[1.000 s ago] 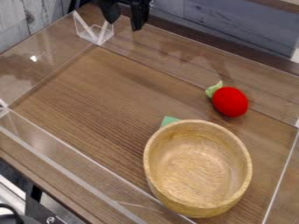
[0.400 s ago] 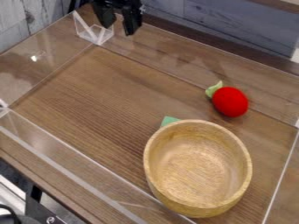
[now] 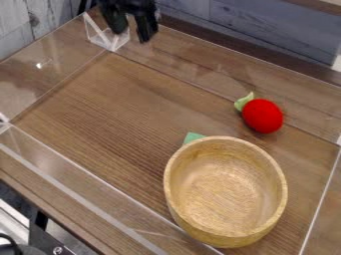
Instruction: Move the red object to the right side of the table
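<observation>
The red object [image 3: 262,115] is a small round soft fruit with a green leafy top, lying on the table [image 3: 120,110] at the right, near the far right wall. My gripper [image 3: 131,32] hangs at the far left corner of the table, well away from the red object. Its dark fingers [image 3: 144,30] point down and stand apart, open, with nothing between them. Most of the arm is cut off by the top edge of the view.
A large light wooden bowl [image 3: 173,177] stands at the front right, just in front of the red object. A small green scrap [image 3: 194,137] peeks out behind its rim. Low clear acrylic walls [image 3: 40,149] edge the tabletop, with a clear bracket [image 3: 104,36] at the far left corner.
My gripper has drifted a little to the left along the far edge, still open. The red object and the bowl have not moved.
</observation>
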Motion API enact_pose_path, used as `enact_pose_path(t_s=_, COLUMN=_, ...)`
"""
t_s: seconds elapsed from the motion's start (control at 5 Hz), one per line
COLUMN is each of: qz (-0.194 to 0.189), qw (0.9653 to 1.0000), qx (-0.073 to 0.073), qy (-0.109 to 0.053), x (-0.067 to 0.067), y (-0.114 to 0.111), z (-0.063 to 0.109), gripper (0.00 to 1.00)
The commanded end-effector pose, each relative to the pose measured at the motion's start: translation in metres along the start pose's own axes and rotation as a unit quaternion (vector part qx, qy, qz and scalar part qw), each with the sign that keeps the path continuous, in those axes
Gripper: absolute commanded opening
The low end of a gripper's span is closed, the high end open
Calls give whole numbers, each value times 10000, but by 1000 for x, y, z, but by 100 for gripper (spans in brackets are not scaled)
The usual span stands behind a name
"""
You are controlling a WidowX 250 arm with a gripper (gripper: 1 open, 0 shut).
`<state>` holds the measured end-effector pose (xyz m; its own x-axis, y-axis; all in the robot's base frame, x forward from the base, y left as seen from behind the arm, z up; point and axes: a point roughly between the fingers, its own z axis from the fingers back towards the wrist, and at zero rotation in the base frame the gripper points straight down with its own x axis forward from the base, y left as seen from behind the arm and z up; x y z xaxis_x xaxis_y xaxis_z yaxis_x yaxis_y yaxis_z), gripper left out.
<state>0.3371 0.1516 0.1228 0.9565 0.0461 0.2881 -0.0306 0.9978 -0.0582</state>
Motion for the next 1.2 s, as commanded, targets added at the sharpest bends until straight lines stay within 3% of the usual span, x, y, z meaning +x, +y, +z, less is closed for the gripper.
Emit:
enact_pose_path(t_s=0.0, qz=-120, qw=9998, qx=85, qy=-148, x=8, y=15, z=17, gripper=100)
enact_pose_path(t_s=0.4, qz=-91, qw=9998, qx=-160, qy=-50, x=-5, y=1, z=15, gripper=100)
enact_pose_path(t_s=0.8, qz=-28, qw=9999, qx=-83, qy=-88, x=-7, y=-24, z=15, gripper=100)
enact_pose_path(t_s=1.0, qz=-357, qw=9992, qx=-121, qy=-94, x=2, y=-29, z=10, gripper=100)
